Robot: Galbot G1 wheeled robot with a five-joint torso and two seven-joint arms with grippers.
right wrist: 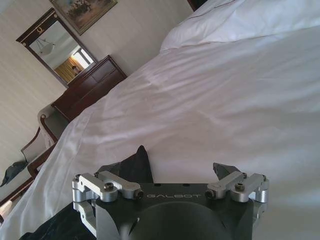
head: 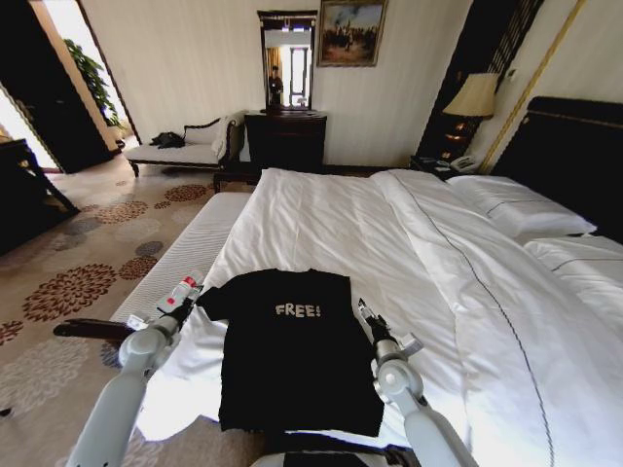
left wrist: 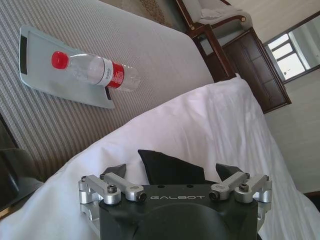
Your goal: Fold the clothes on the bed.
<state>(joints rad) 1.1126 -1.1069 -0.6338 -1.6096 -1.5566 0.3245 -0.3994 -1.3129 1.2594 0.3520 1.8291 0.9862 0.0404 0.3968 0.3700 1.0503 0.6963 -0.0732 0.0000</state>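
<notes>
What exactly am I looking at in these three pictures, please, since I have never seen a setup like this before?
This is a wheeled robot with two arms, standing at the side of a bed. The wide picture comes from a camera on its head, looking forward and down. The other two come from cameras on its wrists, each looking past that arm's own gripper.

Spread flat on the white bedding is a black T-shirt with "FREE!" on the chest. The left gripper sits at the shirt's left sleeve, the right gripper at its right edge. In both wrist views the fingers stand apart, with a sleeve tip between them only in the left one, so both are open and nothing is held.

At the foot of the bed, on a striped bench, a plastic water bottle with a red cap lies on a small tray.
</notes>
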